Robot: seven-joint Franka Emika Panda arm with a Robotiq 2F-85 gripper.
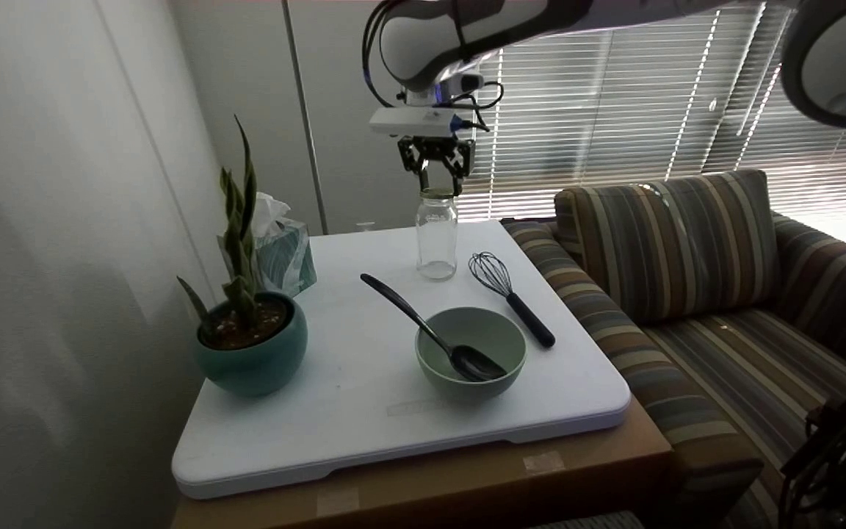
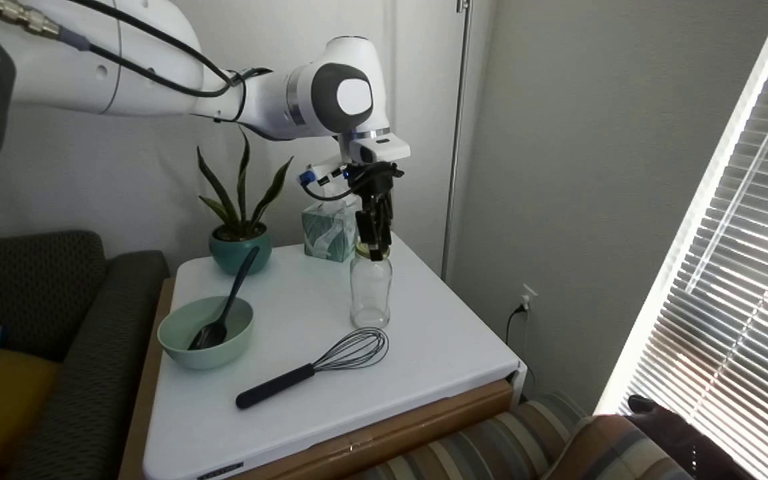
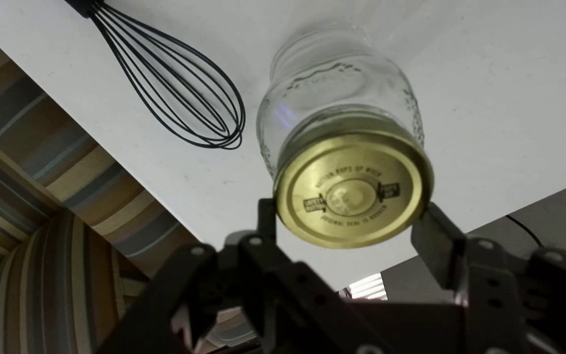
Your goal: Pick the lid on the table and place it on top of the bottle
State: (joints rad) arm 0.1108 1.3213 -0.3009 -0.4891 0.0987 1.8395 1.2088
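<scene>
gripper (image 1: 440,189) clamped on the gold lid (image 3: 354,191), its two fingers touching opposite sides of the rim and pointing down. the lid sits on the mouth of the clear glass bottle (image 1: 436,239), covering it in the wrist view; whether it is fully seated i cannot tell. dark lettering circles the raised ring at the middle of the lid. the bottle stands upright on the white table (image 1: 349,353), see-through down to its base.

the whisk (image 2: 294,376) lies flat just beside the bottle, its wire loops nearest the glass and its black handle pointing away. farther off, apart from the bottle, is the pale green bowl (image 1: 493,330), with the black spoon (image 1: 473,361) resting in it, head down inside and handle leaning out over the rim. a teal pot (image 1: 254,364) holding a tall plant (image 1: 241,235) with long pointed leaves stands at the table's edge, near the tissue box (image 1: 294,257), whose patterned sides are teal and white.

beside the table is a striped armchair (image 1: 665,250), with window blinds (image 1: 592,132) behind it. in an exterior view a yellow cushion (image 2: 4,400) rests on a dark sofa (image 2: 34,287).
</scene>
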